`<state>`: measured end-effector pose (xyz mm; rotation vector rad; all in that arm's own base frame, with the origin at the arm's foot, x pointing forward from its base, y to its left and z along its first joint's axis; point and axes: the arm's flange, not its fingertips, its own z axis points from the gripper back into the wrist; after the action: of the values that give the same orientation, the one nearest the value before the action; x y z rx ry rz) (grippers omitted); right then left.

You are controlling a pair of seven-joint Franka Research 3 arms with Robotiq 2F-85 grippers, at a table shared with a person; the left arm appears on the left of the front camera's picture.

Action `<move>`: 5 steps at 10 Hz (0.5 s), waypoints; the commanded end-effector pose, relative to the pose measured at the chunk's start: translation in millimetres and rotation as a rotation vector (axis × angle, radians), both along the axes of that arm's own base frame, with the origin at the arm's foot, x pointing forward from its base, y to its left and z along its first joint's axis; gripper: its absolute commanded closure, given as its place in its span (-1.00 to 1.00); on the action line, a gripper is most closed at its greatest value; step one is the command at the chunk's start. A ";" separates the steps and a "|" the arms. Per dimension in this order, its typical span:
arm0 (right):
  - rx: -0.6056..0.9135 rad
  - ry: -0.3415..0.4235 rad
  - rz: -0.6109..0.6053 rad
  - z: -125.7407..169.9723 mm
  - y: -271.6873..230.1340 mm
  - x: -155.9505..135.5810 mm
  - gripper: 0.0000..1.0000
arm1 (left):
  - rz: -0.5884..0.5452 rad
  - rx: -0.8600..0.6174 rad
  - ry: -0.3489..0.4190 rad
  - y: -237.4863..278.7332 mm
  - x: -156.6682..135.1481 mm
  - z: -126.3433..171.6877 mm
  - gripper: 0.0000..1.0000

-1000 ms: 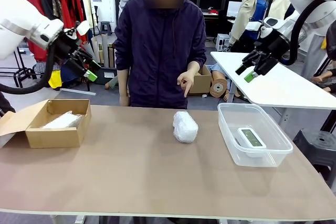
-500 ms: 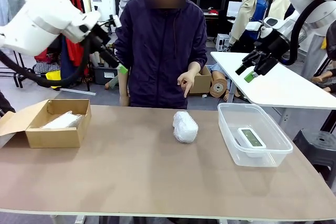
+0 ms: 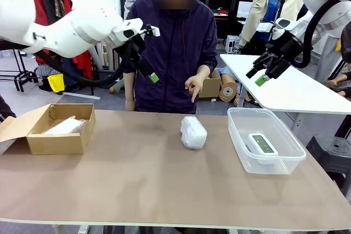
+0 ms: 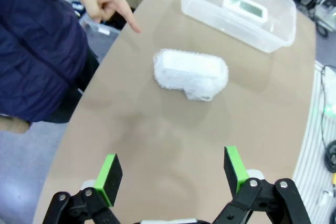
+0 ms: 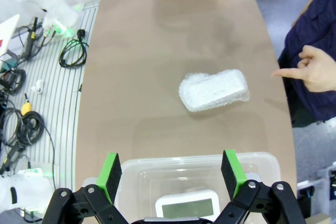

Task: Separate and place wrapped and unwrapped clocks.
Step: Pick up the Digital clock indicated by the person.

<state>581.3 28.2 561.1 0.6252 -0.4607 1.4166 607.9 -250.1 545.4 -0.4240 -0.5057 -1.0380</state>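
A rounded wrapped bundle (image 3: 193, 132) (image 4: 191, 74) (image 5: 213, 89) lies mid-table, and the person's hand (image 3: 194, 86) (image 4: 106, 3) (image 5: 308, 72) points at it. A second wrapped bundle (image 3: 64, 126) rests in the cardboard box (image 3: 46, 142) at the left. The unwrapped clock (image 3: 262, 144) (image 4: 243, 5) (image 5: 188, 204) sits in the clear plastic tub (image 3: 243, 139) (image 4: 278, 32) (image 5: 134, 170) at the right. My left gripper (image 3: 151, 73) (image 4: 173, 170) hangs open high above the table, left of the lump. High over the tub's far side, my right gripper (image 3: 259, 76) (image 5: 170, 169) is open with nothing in it.
A white table (image 3: 296, 89) stands behind at the right, with clothes racks and other people farther back. Brown tabletop (image 3: 137, 184) stretches between box and tub. Cables lie on the ribbed platform beside the table in the right wrist view.
My left arm has swung from above the box at far left toward the middle, its gripper now near the person's chest. The right arm, the hand and the bundles have not moved.
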 end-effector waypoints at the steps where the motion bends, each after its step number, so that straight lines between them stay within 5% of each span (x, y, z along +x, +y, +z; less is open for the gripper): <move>1: -0.017 -0.002 0.006 1.0 0.5 -2.3 -1.00 | -0.001 0.078 0.015 -26.7 26.2 -7.0 -1.00; 4: -0.017 -0.002 0.006 1.0 0.5 -2.3 -1.00 | -0.121 0.121 -0.012 -36.1 40.9 -24.2 -1.00; 5: -0.017 -0.002 0.006 1.0 0.5 -2.3 -1.00 | -0.017 0.128 -0.008 -34.2 27.2 -32.1 -1.00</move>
<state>581.3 28.2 561.1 0.6252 -0.4607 1.4165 642.3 -292.0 507.7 -0.3159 -0.4331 -1.1179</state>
